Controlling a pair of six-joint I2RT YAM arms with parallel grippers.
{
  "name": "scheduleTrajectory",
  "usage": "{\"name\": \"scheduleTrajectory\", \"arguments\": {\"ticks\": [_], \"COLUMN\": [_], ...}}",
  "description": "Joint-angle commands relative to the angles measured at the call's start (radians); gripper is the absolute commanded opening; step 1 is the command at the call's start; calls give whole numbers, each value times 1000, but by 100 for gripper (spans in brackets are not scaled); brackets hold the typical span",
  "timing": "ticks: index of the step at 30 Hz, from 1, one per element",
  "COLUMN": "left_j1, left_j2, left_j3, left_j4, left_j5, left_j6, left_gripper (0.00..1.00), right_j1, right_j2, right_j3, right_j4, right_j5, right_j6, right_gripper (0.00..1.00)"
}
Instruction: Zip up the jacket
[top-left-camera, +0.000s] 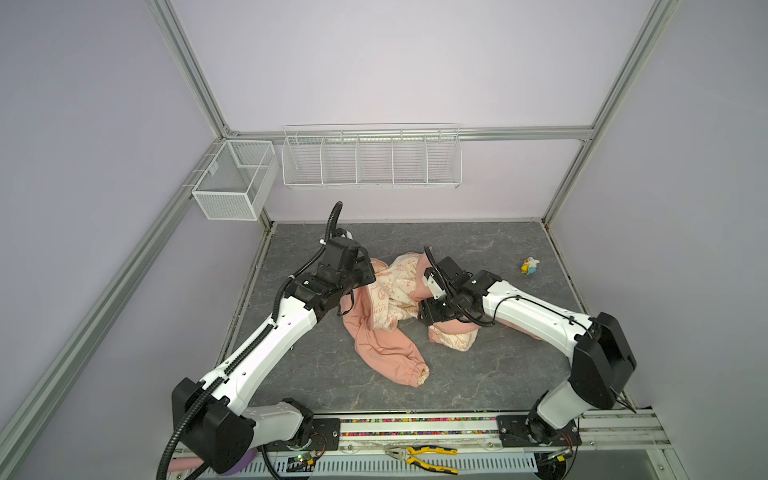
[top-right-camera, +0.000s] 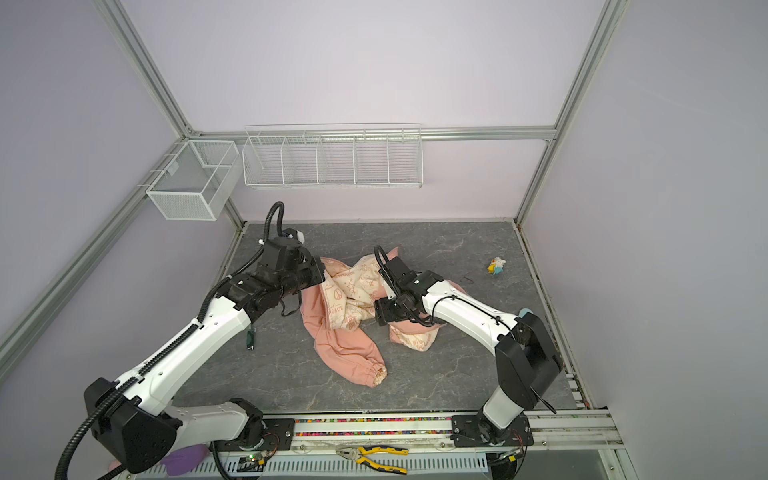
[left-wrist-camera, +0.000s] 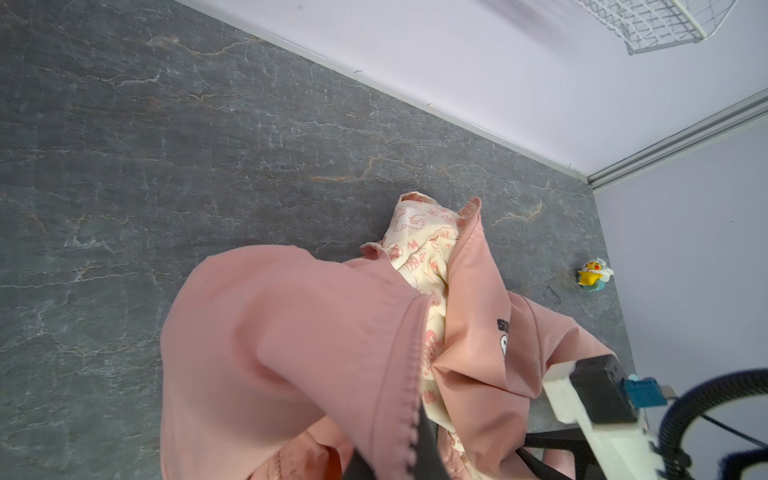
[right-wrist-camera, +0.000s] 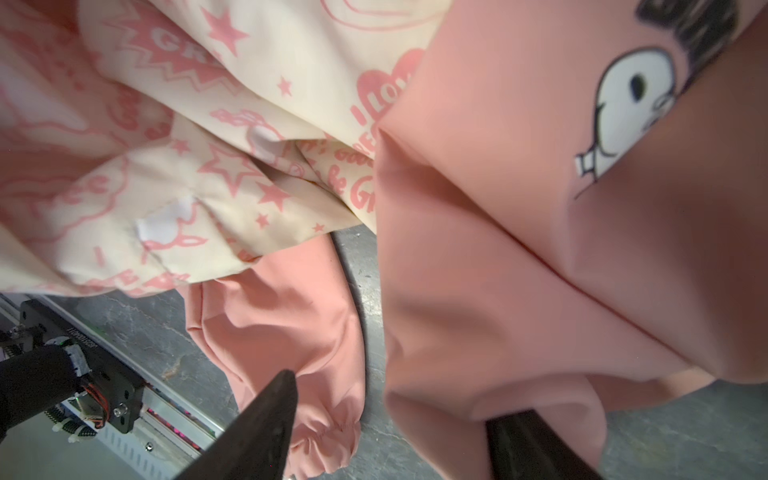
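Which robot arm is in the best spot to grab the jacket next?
Probably right. The right claw is open against the jacket, free to grab; the left claw is shut on the zipper edge.

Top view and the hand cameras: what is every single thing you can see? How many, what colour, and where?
jacket: one, salmon pink with cream patterned lining, crumpled mid-table between the arms
toy: one, small, yellow, white and blue, far right of table
wire rack: one, white, back wall
mesh basket: one, white, left frame rail
pliers: one pair, yellow handles, front rail
purple lump: one, front left, cannot tell what
table: one, grey marbled
left gripper: one, black, shut on the jacket's zipper edge
right gripper: one, black, open, pink fold between its jaws
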Motion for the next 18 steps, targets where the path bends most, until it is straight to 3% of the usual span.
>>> {"name": "scheduleTrajectory", "arguments": {"ticks": [1, 9, 18], "left_j1": [7, 7, 7], "left_j2": [31, 112, 136], "left_j3": [90, 187, 192], "left_j4": [-4, 30, 86], "left_j5": [36, 98, 150], "left_j6": [24, 7, -30], "left_gripper": [0, 0, 0], "right_j1": [35, 164, 251], "right_j2": [-94, -151, 14], "right_j3": [-28, -67, -9], "right_j4": [98, 314, 476], "right_j5": [19, 44, 88], "right_j6": [9, 48, 183], "right_gripper": [75, 64, 83]}}
